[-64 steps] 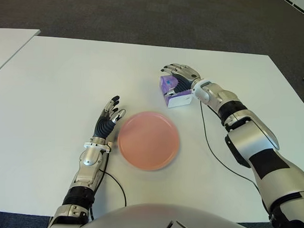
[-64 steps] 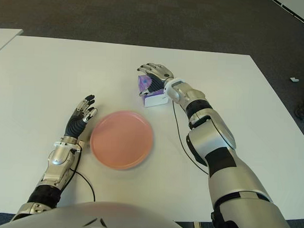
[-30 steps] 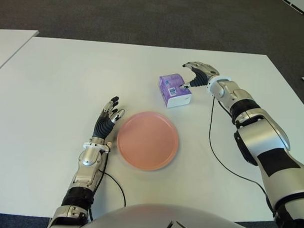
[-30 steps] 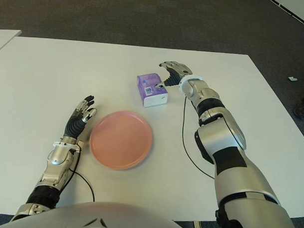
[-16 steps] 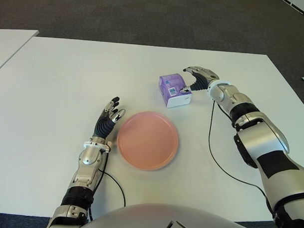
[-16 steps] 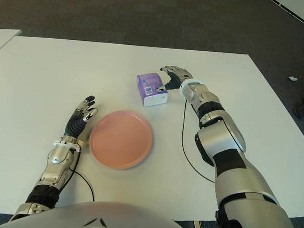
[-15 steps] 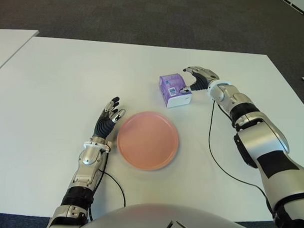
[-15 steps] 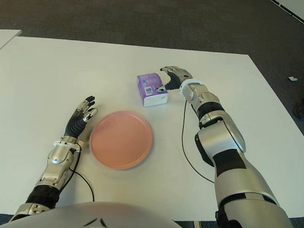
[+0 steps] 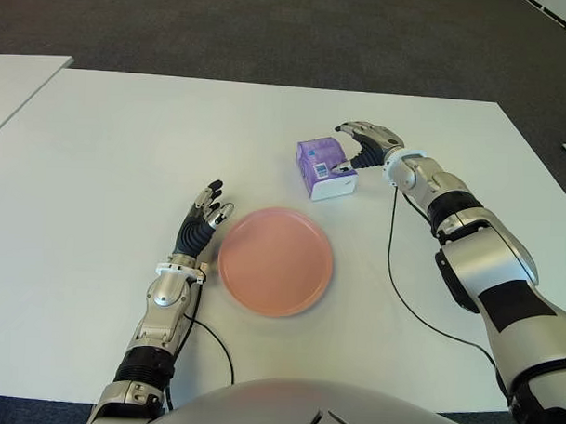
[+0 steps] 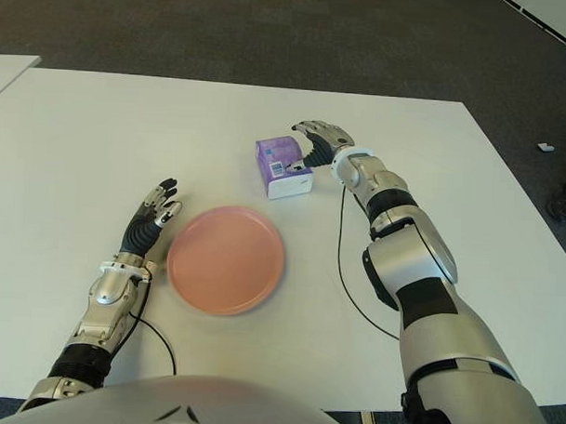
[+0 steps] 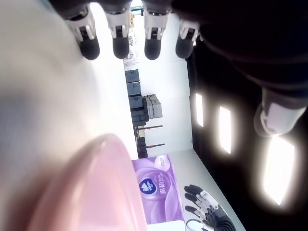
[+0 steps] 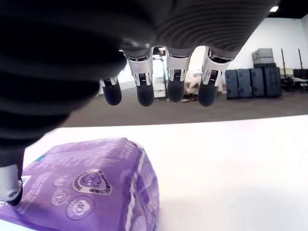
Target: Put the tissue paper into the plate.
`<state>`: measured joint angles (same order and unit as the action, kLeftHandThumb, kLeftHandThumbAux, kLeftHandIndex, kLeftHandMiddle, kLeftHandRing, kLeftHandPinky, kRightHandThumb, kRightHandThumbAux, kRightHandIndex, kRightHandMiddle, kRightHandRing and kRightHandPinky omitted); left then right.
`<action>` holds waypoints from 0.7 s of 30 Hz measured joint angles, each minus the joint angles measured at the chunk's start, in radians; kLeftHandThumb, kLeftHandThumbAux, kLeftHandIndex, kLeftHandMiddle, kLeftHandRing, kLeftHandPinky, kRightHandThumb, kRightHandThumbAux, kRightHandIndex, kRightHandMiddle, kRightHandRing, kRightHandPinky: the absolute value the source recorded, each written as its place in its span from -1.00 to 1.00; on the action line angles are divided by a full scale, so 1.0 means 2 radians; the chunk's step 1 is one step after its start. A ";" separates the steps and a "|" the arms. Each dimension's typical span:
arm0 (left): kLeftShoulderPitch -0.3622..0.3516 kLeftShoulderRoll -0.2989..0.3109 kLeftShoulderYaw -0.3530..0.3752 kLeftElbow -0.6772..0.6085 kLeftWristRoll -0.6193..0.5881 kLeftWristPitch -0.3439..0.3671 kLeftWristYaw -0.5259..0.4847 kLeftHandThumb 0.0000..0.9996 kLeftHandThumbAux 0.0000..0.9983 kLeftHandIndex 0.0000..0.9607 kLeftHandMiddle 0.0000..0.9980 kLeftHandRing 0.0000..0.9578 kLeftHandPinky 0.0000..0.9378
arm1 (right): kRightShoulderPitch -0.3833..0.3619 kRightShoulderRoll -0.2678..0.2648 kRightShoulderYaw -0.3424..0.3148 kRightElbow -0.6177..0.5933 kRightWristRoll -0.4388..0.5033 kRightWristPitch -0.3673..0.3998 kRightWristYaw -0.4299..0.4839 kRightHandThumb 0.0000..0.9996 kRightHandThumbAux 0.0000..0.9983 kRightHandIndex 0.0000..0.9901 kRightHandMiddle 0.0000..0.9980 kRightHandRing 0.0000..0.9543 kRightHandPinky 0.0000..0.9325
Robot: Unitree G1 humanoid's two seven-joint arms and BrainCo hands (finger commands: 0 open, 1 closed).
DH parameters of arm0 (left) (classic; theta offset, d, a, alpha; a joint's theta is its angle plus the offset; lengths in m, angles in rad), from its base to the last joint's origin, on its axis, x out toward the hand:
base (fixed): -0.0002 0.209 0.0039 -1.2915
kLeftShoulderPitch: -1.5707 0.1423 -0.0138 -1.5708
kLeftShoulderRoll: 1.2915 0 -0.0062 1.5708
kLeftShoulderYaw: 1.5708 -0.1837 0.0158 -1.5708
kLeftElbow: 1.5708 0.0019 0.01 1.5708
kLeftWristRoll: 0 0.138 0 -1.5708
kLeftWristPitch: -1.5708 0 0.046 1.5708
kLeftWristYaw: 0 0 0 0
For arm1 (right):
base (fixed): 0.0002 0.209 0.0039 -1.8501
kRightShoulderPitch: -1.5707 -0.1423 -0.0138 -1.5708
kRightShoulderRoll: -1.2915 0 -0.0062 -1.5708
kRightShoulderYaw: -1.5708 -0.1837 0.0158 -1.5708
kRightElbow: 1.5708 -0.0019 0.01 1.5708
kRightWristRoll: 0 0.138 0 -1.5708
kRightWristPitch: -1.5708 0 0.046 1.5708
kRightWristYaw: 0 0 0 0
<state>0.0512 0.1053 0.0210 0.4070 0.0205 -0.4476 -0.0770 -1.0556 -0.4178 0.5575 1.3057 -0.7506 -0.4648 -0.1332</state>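
right hand (image 9: pixel 364 143): fingers arched open over tissue pack's (image 9: pixel 324 168) right end, gripping nothing | pack beyond plate (image 9: pixel 276 260) | left hand (image 9: pixel 205 219) open beside plate's left

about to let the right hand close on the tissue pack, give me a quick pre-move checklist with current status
1. Tissue pack on the table, not in the plate: ok, it sits on the far side of the plate, apart from it.
2. Right hand at the pack: ok, at its right side, fingers arched above it.
3. Right hand holding nothing: ok, fingers spread, no grasp yet.
4. Thumb contact on the pack: cannot tell; it shows at the pack's near edge, but touch is unclear.
5. Pink plate free to receive: ok, nothing lies in it.
6. Left hand out of the way: ok, open, just left of the plate, not over it.
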 measured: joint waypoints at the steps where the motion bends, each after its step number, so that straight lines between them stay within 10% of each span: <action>1: 0.000 0.000 0.000 0.000 0.000 0.000 0.000 -1.00 -0.19 -1.00 -1.00 -1.00 -1.00 | 0.000 0.000 0.003 -0.001 -0.001 -0.003 -0.003 -0.53 -0.01 -0.84 -0.91 -0.99 -1.00; 21: -0.009 -0.001 0.002 0.013 -0.005 -0.007 -0.012 -1.00 -0.18 -1.00 -1.00 -1.00 -1.00 | 0.015 -0.020 0.037 -0.034 -0.027 -0.064 -0.039 -0.26 -0.38 -0.97 -1.00 -1.00 -1.00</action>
<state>0.0328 0.1034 0.0242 0.4320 0.0104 -0.4619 -0.1006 -1.0256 -0.4577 0.6324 1.2369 -0.8037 -0.5931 -0.2117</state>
